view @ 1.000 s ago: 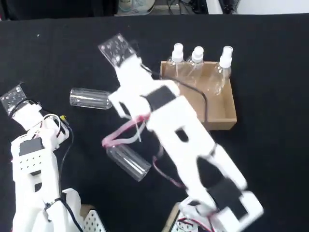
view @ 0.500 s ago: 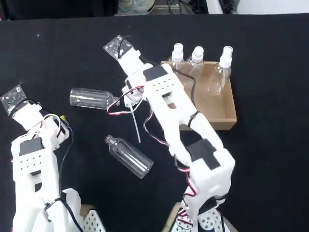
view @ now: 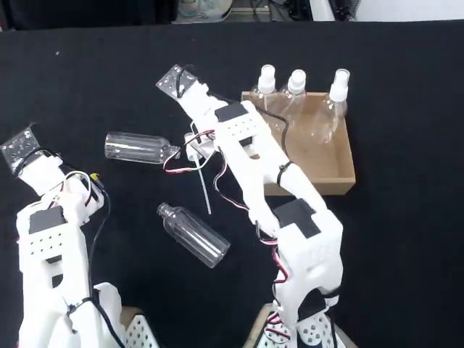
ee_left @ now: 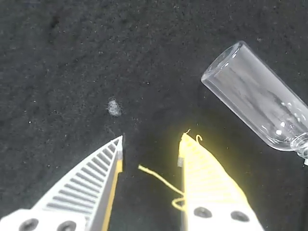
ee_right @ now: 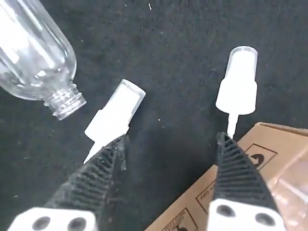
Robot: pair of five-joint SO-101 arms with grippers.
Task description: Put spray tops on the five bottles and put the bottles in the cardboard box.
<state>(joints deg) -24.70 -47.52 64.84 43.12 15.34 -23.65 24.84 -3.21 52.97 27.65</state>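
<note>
Two clear open bottles lie on the black table: one [view: 138, 147] at the left, one [view: 192, 233] nearer the front. A white spray top [view: 196, 145] with its thin tube lies by the first bottle's neck. My right gripper [ee_right: 172, 142] hangs open above the table. Off one of its fingers lie that spray top [ee_right: 115, 118] and the bottle's neck [ee_right: 62, 101]. A second spray top [ee_right: 237, 89] lies off the other finger, by the cardboard box's corner [ee_right: 250, 159]. My left gripper [ee_left: 151, 142] is open and holds nothing; a bottle's base [ee_left: 260, 106] lies beside it.
The cardboard box [view: 335, 163] at the back right holds three bottles [view: 296, 94] with spray tops on. My right arm [view: 246, 152] stretches over the table's middle, and the left arm [view: 47, 217] stands at the left edge. Bare cloth lies in front of the box.
My right arm has come down toward the table, between the left bottle's neck and the box. The front bottle is now uncovered. The left arm has not moved.
</note>
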